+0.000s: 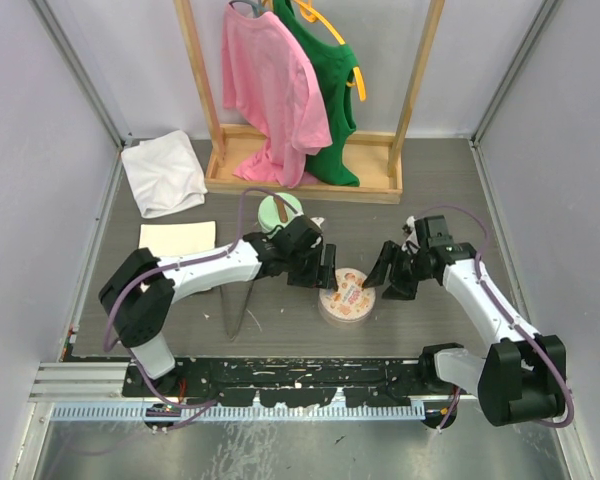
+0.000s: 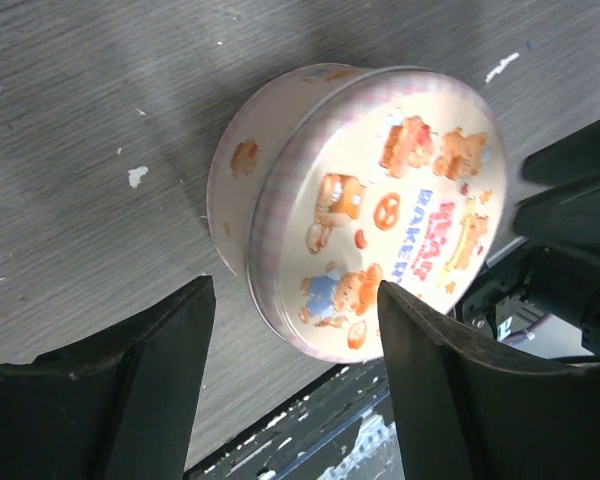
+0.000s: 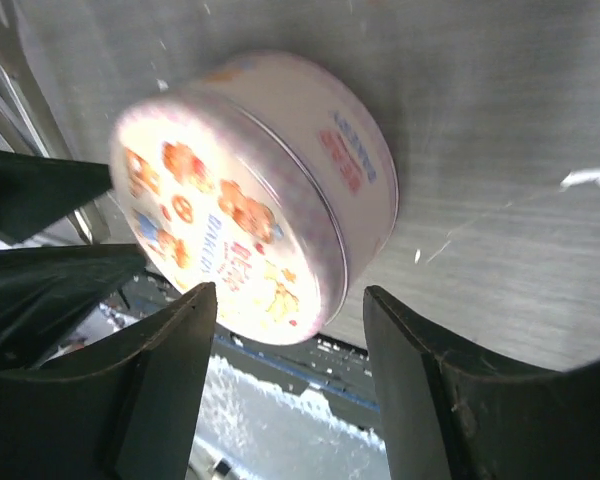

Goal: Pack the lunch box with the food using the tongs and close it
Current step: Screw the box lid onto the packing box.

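Note:
The lunch box (image 1: 346, 294) is a round tin with a bear-print lid on it, standing on the table between both grippers. My left gripper (image 1: 317, 270) is open just to its left, and the tin (image 2: 370, 190) lies beyond its fingertips. On the tin's right my right gripper (image 1: 383, 279) also stands open. The left wrist view has the left gripper (image 2: 293, 284) empty; the right wrist view has the right gripper (image 3: 288, 290) empty, with the tin (image 3: 270, 190) past its tips. The dark tongs (image 1: 234, 306) lie on the table to the left. The food is hidden.
A pale green round dish (image 1: 278, 211) sits behind the left gripper. A beige mat (image 1: 177, 238) and a white cloth (image 1: 163, 172) lie at the left. A wooden rack (image 1: 305, 170) with pink and green shirts stands at the back.

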You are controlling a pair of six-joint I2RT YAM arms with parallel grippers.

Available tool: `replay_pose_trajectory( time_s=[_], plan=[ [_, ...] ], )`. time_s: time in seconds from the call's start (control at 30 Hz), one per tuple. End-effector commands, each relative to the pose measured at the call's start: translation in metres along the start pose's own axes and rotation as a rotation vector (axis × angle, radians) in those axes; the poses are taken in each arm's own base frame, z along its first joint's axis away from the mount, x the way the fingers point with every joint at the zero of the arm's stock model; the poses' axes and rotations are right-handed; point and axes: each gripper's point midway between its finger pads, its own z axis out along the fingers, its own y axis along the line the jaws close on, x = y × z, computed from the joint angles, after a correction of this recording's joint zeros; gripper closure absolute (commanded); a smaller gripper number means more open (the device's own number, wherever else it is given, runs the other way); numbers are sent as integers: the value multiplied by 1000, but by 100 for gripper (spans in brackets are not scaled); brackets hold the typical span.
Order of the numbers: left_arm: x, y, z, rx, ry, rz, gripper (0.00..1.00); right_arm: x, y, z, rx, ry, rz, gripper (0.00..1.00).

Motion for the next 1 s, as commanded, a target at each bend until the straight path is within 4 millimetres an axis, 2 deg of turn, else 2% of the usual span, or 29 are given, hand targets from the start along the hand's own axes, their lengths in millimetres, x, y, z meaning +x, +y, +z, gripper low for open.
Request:
replay_pose_trajectory(
  time_s=[0.0, 0.13, 0.23, 0.3, 0.37, 0.57, 0.67, 0.73, 0.83, 0.97],
  plan=[
    [-2, -21, -17, 72, -30, 19, 32, 41, -2, 5, -47, 127, 91, 35],
    [9, -22, -8, 77, 3, 20, 37, 46, -20, 19, 9, 141, 117, 42],
    [17, -17, -2, 48, 34, 26, 51, 50, -36, 29, 70, 152, 142, 49],
    [21, -8, 0, 2, 50, 37, 55, 50, -37, 32, 72, 138, 156, 60],
    [25, -2, -1, -23, 51, 40, 57, 47, -40, 31, 97, 108, 163, 68],
    [33, 6, -2, -39, 62, 31, 59, 53, -56, 36, 165, 97, 177, 76],
    [31, 5, -5, -40, 49, 33, 59, 54, -56, 38, 166, 101, 171, 76],
    [26, 4, -9, -41, 28, 37, 58, 48, -49, 35, 138, 76, 153, 72],
    [18, 3, -17, -46, -16, 42, 54, 27, -32, 24, 91, -5, 106, 59],
    [-2, -4, -39, -44, -112, 59, 47, -10, -10, 2, 68, -156, 47, 51]
  ],
)
